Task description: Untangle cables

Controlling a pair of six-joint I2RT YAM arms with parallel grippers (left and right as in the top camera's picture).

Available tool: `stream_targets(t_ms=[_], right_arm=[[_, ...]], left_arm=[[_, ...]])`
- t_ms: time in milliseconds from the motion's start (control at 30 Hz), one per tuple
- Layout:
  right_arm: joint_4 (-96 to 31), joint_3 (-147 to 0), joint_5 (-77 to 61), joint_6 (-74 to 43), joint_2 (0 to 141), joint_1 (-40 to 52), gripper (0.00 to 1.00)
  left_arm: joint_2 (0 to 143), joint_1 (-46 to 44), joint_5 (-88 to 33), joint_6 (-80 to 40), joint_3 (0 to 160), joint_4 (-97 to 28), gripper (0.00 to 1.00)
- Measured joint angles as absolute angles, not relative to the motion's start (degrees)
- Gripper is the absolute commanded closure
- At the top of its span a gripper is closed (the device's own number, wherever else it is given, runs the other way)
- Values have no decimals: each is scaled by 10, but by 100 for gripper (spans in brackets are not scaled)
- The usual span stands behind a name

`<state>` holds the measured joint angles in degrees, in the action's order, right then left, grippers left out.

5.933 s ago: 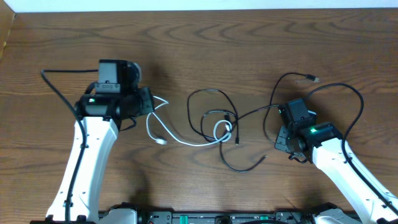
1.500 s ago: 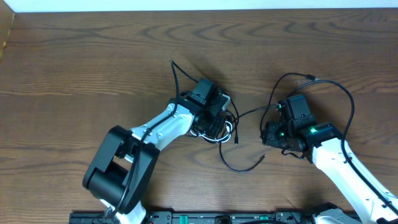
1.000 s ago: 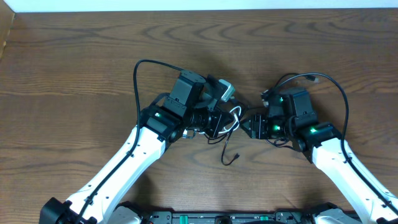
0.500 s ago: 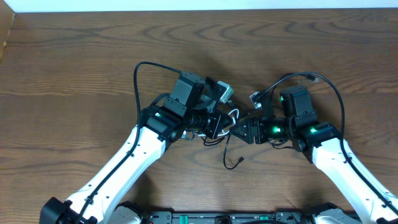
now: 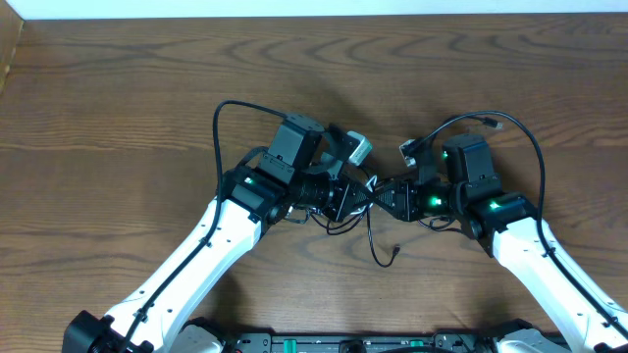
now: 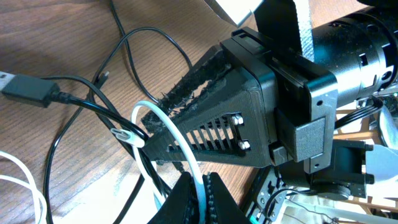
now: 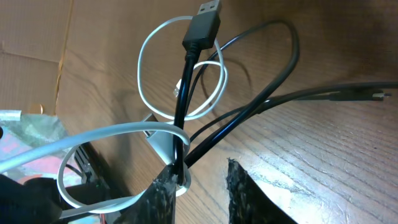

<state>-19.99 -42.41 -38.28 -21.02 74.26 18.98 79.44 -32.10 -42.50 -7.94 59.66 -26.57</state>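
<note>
The white cable (image 5: 369, 180) and the black cable (image 5: 377, 238) hang tangled between my two grippers at the table's middle. My left gripper (image 5: 350, 194) is shut on the white cable (image 6: 155, 112), which runs between its fingertips (image 6: 200, 186). My right gripper (image 5: 386, 196) faces it, almost touching, and fills the left wrist view (image 6: 211, 118). In the right wrist view its jaws (image 7: 202, 186) are open. The black cable (image 7: 186, 106) with its USB plug (image 7: 205, 22) and a white loop (image 7: 180, 68) lie against the left finger. The black cable's loose end (image 5: 392, 257) trails toward me.
Thick black robot wires arc over each arm, one on the left (image 5: 221, 118) and one on the right (image 5: 537, 147). The brown wooden table (image 5: 118, 78) stretches all round. Its far edge meets a white strip (image 5: 294, 6).
Both arms have come together at the middle since the earliest frames. In the last half second my right gripper edged right, away from the left one. The black cable's loose end swung right.
</note>
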Motion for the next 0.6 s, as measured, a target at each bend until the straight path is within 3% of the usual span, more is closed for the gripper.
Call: stream_targets(t_ms=[367, 467, 600], right_arm=[[-153, -424, -388, -221, 743, 218, 77], [-153, -424, -378, -222, 743, 226, 83], [-156, -424, -365, -226, 743, 230, 99]], left_arm=[[794, -321, -434, -79, 597, -266, 92], [794, -321, -434, -79, 597, -264, 93], [794, -321, -434, -79, 597, -263, 93]])
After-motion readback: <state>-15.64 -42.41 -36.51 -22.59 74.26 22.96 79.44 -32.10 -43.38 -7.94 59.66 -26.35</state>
